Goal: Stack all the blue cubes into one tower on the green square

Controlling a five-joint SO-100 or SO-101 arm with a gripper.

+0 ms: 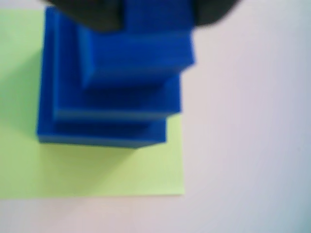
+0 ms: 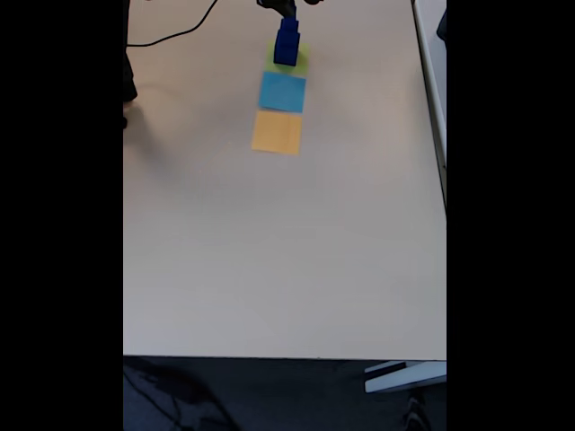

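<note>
On pale table (image 2: 269, 269) | blue cubes (image 1: 116, 97) stacked, green square (image 1: 97, 174) | gripper (image 1: 146, 14) state unclear

The blue cubes (image 1: 112, 102) look matt and foam-like; the green square (image 1: 87, 170) looks paper-thin and matt; the table (image 2: 287, 260) appears smooth.

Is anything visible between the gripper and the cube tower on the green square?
Nothing visible. In the wrist view the blue cubes are stacked on the green square, with the gripper's dark parts right at the tower's top. The fixed view shows a blue and an orange square lined up beside it.

Dark gripper (image 1: 158, 17), jaws' state unclear
</note>
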